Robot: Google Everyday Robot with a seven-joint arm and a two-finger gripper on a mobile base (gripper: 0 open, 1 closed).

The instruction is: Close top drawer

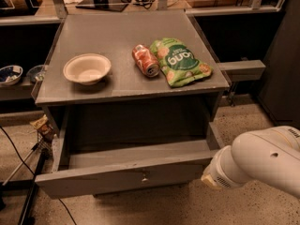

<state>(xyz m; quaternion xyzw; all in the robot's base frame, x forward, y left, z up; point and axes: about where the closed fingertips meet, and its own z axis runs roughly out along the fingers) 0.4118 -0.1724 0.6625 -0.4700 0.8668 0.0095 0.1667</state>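
Observation:
The top drawer (126, 175) is a wide grey drawer with a small round metal knob (144, 176) at the centre of its front. It stands pulled far out from under the grey tabletop (122, 36), and its inside looks empty. My white arm (255, 163) reaches in from the lower right, and its end sits beside the drawer front's right end. My gripper is closed, and its fingertips show at the arm's end.
On the tabletop lie a white bowl (87, 68), a red soda can (145, 60) on its side and a green snack bag (180, 61). A shelf with small bowls (10, 74) is at the left. Black cables (28, 172) run on the floor at the lower left.

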